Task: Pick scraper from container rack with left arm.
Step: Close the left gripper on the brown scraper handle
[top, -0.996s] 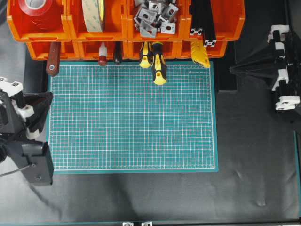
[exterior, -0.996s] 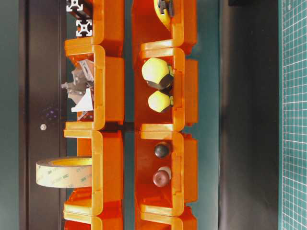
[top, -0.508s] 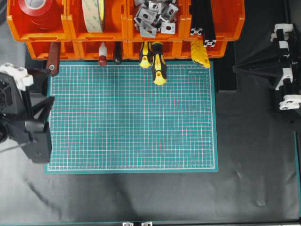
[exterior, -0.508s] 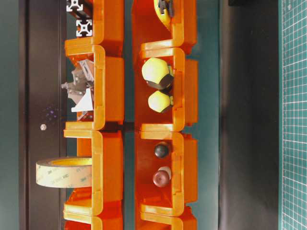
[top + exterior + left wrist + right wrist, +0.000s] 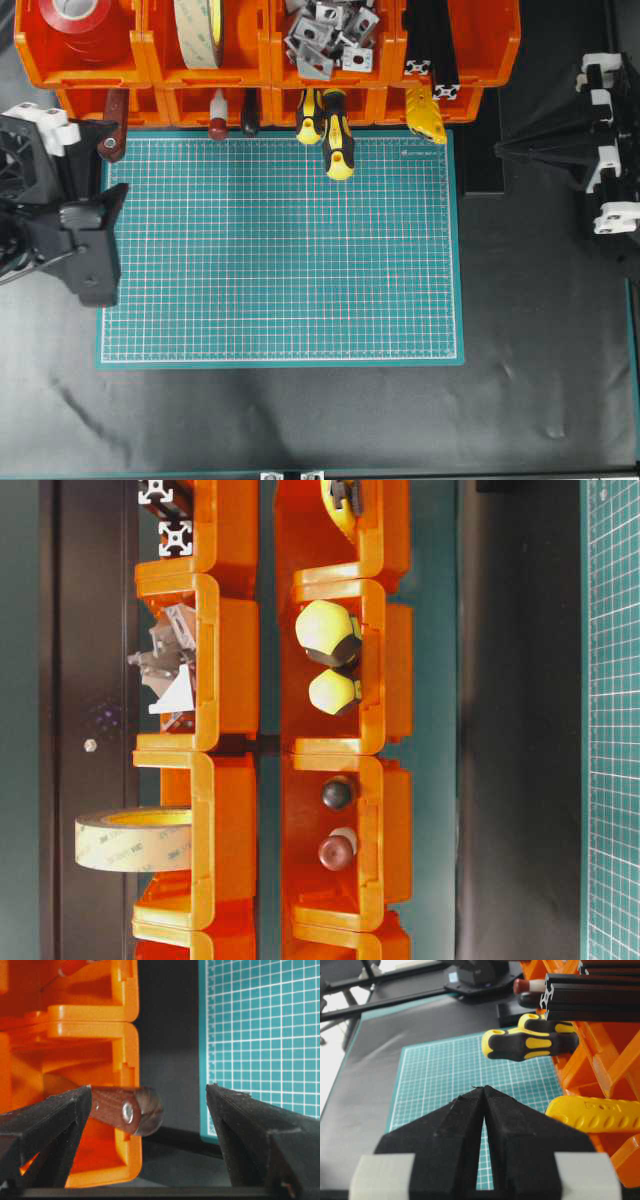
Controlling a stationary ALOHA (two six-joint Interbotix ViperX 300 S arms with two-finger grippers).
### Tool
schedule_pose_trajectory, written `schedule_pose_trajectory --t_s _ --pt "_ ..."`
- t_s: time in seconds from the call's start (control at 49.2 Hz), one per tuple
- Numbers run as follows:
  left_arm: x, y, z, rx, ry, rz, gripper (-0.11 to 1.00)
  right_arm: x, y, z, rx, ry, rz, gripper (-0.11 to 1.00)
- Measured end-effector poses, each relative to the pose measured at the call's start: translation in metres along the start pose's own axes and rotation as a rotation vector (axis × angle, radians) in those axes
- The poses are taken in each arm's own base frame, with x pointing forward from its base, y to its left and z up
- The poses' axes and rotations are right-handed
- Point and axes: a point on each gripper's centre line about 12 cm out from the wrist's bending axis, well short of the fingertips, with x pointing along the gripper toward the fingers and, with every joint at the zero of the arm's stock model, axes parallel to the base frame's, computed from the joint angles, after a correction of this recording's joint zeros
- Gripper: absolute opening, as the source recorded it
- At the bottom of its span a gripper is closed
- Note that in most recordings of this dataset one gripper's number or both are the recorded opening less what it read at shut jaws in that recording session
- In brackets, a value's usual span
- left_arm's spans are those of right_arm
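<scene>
On the black table, the scraper (image 5: 125, 1108) pokes from the container rack (image 5: 260, 60) at its lower left bin. Our left gripper (image 5: 150, 1125) straddles the handle, jaws spread; next we advance and pinch.

Both arms are built in matte black. White fittings are carried on the left arm (image 5: 40, 190) beside the cutting mat (image 5: 280, 250). The right gripper (image 5: 484, 1091) is formed of pointed black fingers.

I see a green mat (image 5: 280, 250) on a black cloth (image 5: 400, 420). Two yellow-black screwdrivers (image 5: 337, 140) reach with their handles over the mat's far edge, and beside them is a small red-knobbed tool (image 5: 217, 128). Higher up are a red tape roll (image 5: 80, 20), a pale tape roll (image 5: 200, 30), grey brackets (image 5: 325, 40) and a yellow tool (image 5: 425, 112).
</scene>
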Motion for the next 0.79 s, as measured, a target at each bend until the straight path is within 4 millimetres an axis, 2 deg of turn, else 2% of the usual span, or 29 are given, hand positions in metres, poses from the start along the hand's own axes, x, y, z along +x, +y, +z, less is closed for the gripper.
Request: schedule_pose_trajectory --t_s 0.244,0.406,0.569,0.63,0.691,0.793 --pt "0.011 0.006 -0.003 0.007 0.032 0.011 0.89 -0.002 0.0 0.002 0.0 -0.014 0.002 -0.01" --pt "0.011 0.007 -0.004 0.021 0.041 0.017 0.82 -0.005 0.001 0.007 0.0 -0.05 0.008 -0.01" --pt "0.011 0.007 -0.005 0.021 0.042 0.018 0.64 -0.007 0.002 0.009 0.0 -0.067 0.011 -0.01" --pt "0.011 0.007 -0.004 0.022 0.042 0.018 0.52 -0.007 0.002 0.01 0.0 -0.07 0.011 -0.01" --pt "0.011 0.007 -0.005 0.021 0.041 0.016 0.34 -0.007 0.002 0.01 0.0 -0.073 0.012 -0.01" --pt "0.01 0.006 -0.004 0.026 0.041 0.019 0.32 -0.007 0.002 0.011 0.0 -0.079 0.013 -0.01"
